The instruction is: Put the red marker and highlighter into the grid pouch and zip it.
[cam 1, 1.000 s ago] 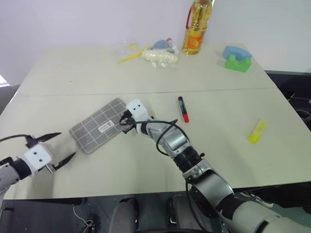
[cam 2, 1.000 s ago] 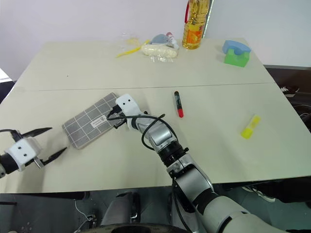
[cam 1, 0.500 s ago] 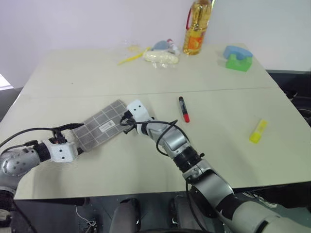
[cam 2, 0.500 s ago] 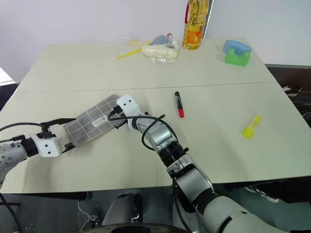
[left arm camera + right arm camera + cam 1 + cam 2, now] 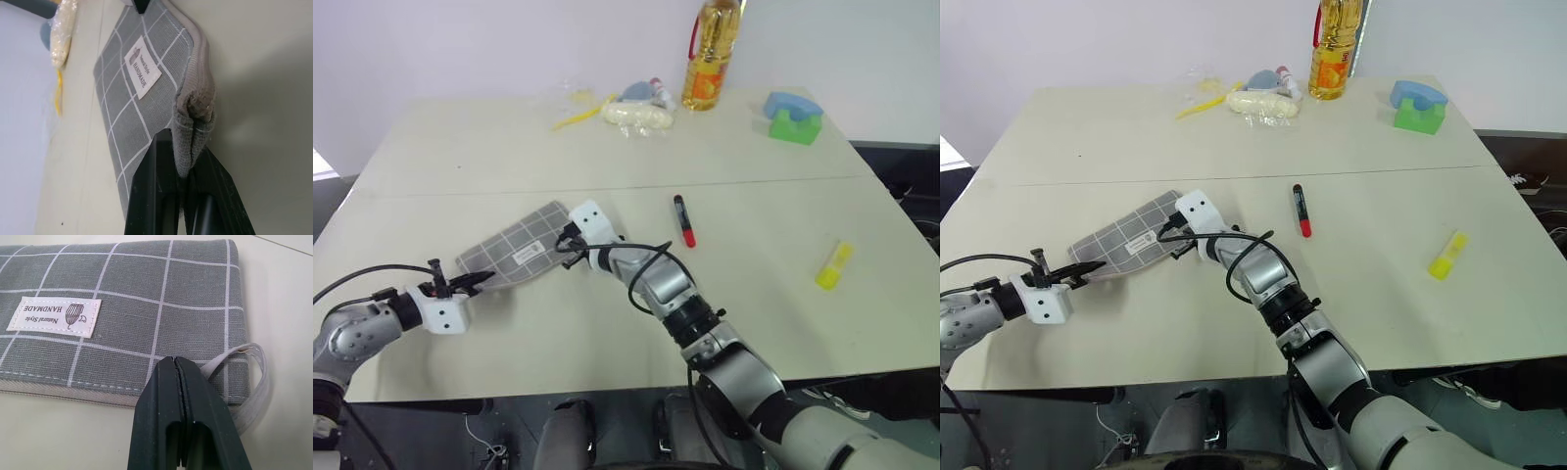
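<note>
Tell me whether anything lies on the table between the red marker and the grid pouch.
Nothing loose lies between them. The slim red marker with a red cap sits apart on bare table, right of the flat grey grid-lined fabric pouch. Only the right gripper, shut at the pouch's near-marker end, occupies that side.

bare table (image 5: 607,352) around red marker (image 5: 682,219), highlighter (image 5: 831,265)

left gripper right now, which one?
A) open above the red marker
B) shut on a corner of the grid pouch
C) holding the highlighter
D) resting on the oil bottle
B: the left gripper has its fingers pinched on the corner of the grid pouch, while the red marker and highlighter lie untouched on the table.
</note>
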`<state>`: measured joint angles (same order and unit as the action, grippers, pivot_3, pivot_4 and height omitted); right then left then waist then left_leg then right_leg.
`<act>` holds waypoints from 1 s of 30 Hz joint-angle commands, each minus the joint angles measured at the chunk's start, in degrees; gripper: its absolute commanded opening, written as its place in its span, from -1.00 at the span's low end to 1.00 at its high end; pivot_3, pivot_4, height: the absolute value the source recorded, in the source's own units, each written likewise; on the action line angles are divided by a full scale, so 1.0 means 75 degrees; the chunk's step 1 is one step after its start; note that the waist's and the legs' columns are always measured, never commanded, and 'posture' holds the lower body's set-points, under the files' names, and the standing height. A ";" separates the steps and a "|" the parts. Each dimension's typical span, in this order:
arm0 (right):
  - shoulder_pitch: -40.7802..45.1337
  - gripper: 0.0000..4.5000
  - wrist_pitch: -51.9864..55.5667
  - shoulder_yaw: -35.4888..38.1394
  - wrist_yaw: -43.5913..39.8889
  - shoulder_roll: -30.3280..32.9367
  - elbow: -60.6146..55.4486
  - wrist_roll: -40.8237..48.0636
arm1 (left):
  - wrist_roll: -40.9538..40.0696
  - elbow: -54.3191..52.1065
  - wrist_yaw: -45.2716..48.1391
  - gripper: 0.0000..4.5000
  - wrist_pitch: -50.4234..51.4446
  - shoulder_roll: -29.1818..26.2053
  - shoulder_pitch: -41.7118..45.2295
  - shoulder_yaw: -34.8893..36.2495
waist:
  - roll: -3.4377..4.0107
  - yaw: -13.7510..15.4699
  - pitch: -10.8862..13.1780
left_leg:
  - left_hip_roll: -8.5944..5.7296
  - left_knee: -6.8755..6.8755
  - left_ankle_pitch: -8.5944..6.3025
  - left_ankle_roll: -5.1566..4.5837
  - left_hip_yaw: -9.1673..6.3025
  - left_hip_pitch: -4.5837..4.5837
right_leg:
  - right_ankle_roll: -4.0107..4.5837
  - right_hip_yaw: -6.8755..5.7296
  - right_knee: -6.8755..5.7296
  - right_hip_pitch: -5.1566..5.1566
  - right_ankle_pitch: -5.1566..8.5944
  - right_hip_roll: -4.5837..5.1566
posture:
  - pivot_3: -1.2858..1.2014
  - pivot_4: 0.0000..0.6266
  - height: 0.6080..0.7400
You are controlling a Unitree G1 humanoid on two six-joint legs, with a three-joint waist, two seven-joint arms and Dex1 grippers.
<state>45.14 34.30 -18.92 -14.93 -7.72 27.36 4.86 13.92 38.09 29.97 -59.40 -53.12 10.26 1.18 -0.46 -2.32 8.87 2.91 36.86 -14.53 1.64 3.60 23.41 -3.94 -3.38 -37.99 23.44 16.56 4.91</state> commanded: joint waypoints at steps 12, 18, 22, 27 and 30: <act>-0.1553 0.71 0.1261 0.1212 -0.1004 0.2703 -0.4875 0.0325 | -0.2667 -0.4862 0.0656 -1.00 0.4665 0.1568 -0.1325 -0.0008 | -0.0026 -0.0007 0.0031 | 0.0004 0.0004 0.0000 0.0000 -0.0004 0.0024 | -0.0011 0.0003 0.0013 0.0010 0.0004 -0.0027 | 0.03 -0.52 1.00; -0.2063 0.98 0.1937 0.1664 -0.1214 0.3219 -0.6036 0.0721 | -0.2265 -0.5048 0.0549 -1.00 0.5118 0.2212 -0.1063 -0.0251 | -0.0022 -0.0009 0.0039 | 0.0016 0.0002 0.0000 0.0000 -0.0009 0.0012 | -0.0010 0.0003 0.0006 0.0011 0.0006 -0.0069 | 0.03 -0.52 1.00; -0.2283 0.98 0.1652 0.1147 -0.1537 0.3826 -0.6389 0.0468 | -0.2133 -0.4974 0.0553 -1.00 0.5115 0.2421 -0.0961 -0.0306 | -0.0025 0.0019 0.0042 | 0.0014 0.0003 0.0000 0.0000 -0.0006 0.0013 | -0.0011 0.0004 0.0009 0.0011 0.0006 -0.0068 | 0.03 -0.52 1.00; -0.2197 0.98 0.1041 0.0579 -0.1428 0.4131 -0.6021 -0.0157 | -0.2010 -0.4807 0.0677 -1.00 0.4898 0.2508 -0.0882 -0.0383 | -0.0028 0.0020 0.0046 | 0.0009 0.0006 0.0000 0.0000 -0.0005 0.0013 | -0.0011 0.0005 0.0010 0.0010 0.0007 -0.0065 | 0.03 -0.52 1.00; -0.2114 0.98 0.1345 0.0866 -0.1178 0.3828 -0.5769 -0.0047 | -0.1978 -0.4759 0.0686 -1.00 0.4821 0.2534 -0.0881 -0.0377 | -0.0030 0.0034 0.0047 | 0.0009 0.0006 0.0000 0.0000 -0.0004 0.0013 | -0.0012 0.0005 0.0010 0.0010 0.0007 -0.0065 | 0.03 -0.52 1.00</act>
<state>27.64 43.89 -14.38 -24.97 21.97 -15.67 4.63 -1.11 2.78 34.87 -21.92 -34.20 3.09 -1.49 -0.68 -2.07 9.22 2.97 36.91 -14.53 1.64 3.57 23.51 -4.03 -3.35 -37.91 23.51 16.61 4.43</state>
